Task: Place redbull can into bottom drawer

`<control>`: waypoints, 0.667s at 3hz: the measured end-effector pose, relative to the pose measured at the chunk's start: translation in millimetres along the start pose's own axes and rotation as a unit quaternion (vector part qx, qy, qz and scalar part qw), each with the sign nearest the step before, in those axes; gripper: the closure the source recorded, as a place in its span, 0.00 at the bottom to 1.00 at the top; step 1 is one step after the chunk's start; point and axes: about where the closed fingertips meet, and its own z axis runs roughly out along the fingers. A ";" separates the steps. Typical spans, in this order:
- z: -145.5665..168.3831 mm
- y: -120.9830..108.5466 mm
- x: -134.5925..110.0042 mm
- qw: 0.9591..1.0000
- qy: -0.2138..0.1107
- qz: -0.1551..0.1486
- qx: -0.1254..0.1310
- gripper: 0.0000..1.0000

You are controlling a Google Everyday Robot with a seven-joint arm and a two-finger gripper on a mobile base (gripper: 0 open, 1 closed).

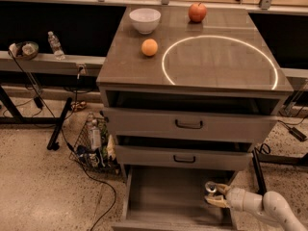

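- water bottle point(55, 44) sits on the left side ledge and the wire basket point(94, 143) on the floor just beside the cabinet's left side. Both are out of the path.
- white bowl point(145, 19), orange point(149, 47) and apple point(197, 12) sit on the far part of the cabinet top point(226, 81), well clear of the drop.
- top drawer point(188, 124) and middle drawer point(184, 159) look slightly out. The middle front overhangs the far end of the drawer below, so headroom there is tight.
- bottom drawer point(163, 196) is pulled out farthest. Its floor is bare, with plenty of room left and centre.
- redbull can point(211, 187): only the silver top shows, low inside the drawer's right side and close to the right wall.
- gripper point(211, 195) reaches in from the near right, over that wall. The jaws are narrow and clamped on the can, as far as I can judge. It's held low, probably for a short drop.
- Watch the right wall edge and the middle front on exit. The open way out is up and toward the near right.
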 end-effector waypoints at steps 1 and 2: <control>29.9 0.9 21.4 1.000 -0.005 0.002 -0.005 1.00; 60.5 8.2 43.9 1.000 -0.002 0.010 -0.018 0.78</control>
